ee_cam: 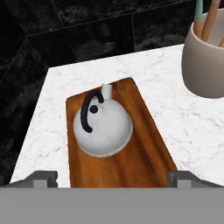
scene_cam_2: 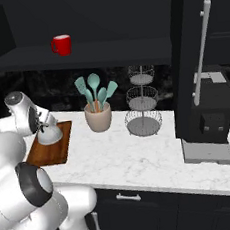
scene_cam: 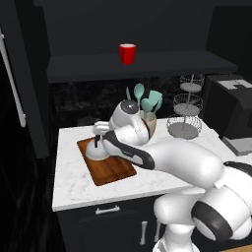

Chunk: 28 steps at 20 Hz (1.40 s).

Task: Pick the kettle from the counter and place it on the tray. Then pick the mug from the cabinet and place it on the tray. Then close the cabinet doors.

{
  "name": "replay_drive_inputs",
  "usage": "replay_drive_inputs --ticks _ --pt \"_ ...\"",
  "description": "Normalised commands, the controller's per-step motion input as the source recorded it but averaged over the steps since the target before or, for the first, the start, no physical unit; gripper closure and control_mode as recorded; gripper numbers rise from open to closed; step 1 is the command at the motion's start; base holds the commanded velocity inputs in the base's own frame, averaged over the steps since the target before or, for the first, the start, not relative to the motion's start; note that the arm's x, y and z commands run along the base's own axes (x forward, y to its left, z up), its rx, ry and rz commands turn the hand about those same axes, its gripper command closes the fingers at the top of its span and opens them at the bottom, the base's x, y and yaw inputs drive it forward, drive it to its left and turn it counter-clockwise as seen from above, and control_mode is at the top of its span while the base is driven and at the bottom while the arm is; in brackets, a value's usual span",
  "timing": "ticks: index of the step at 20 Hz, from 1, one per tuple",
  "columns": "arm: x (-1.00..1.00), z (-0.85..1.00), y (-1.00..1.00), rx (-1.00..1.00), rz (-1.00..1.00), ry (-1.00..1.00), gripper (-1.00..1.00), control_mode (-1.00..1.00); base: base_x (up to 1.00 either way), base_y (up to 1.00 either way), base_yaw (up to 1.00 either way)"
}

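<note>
One job looks done: the kettle (ee_cam: 103, 127) sits on the tray (ee_cam: 146, 153), at its far end from the base, with bare wood between it and the near rim. In the hand view the hand (ee_cam: 112, 178) hangs above and back from the kettle, its two fingertips (ee_cam: 43, 178) spread wide, farther apart than the kettle is broad, and gripping nothing. The kettle's black handle stands free of both tips.

The tray lies on the bench (scene_cam: 74, 187) at its left end, long axis running away from the robot and slightly skewed. A crock (scene_cam_2: 98, 118) of utensils stands just to its right, and a wire stand (scene_cam_2: 143, 119) further along.

I judge the next step to be the mug (scene_cam: 127, 53). It stands upright on the cabinet (scene_cam: 138, 66) shelf, high above the bench and somewhat right of the tray in the left base view, well apart from the hand. So the reach runs upward and a little to the right, and inward over the shelf edge. One door (scene_cam_2: 196, 53) stands swung out at the right, its bar handle showing, and another (scene_cam: 19, 74) at the left; both are not yet shut.
</note>
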Motion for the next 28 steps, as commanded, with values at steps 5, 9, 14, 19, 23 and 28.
replay_drive_inputs --ticks 5,9,14,19,23,28 --pt "-0.19 0.47 -0.09 0.0 0.01 0.04 -1.0 -1.0 0.0 0.0 0.0" --pt "-0.55 0.98 -0.11 -0.02 0.0 0.01 -1.0 -1.0 0.0 0.0 0.0" --pt "-0.57 1.0 -0.06 -0.04 -0.01 0.0 -1.0 -1.0 0.0 0.0 0.0" --pt "-0.58 0.97 -0.24 -0.05 -0.03 0.0 -1.0 -1.0 0.0 0.0 0.0" --pt "-0.27 0.27 -0.22 -0.02 -0.01 0.05 -1.0 -1.0 0.0 0.0 0.0" --pt "0.0 0.06 0.0 -0.01 0.0 0.0 -1.0 -1.0 0.0 0.0 0.0"
